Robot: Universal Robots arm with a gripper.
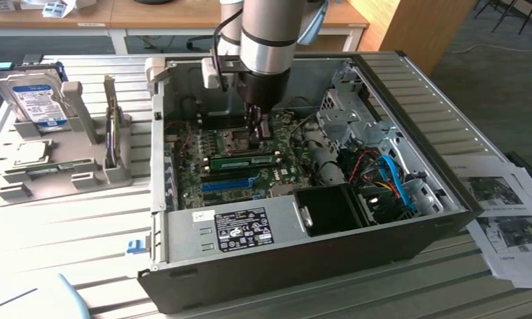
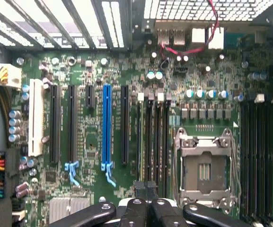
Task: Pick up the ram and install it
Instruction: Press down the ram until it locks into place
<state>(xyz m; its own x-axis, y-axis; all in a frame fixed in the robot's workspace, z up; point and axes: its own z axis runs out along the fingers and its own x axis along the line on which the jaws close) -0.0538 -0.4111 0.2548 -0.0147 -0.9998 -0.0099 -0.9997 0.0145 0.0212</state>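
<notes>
Slatted table (image 1: 88,219), open computer case (image 1: 292,259) holding motherboard (image 2: 93,137), ram (image 1: 245,161) seated, jaws (image 2: 146,188) closed, empty.

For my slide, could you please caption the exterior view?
Robot arm's shut gripper lowered inside the open computer case, just above the green ram sitting on the motherboard.
</notes>
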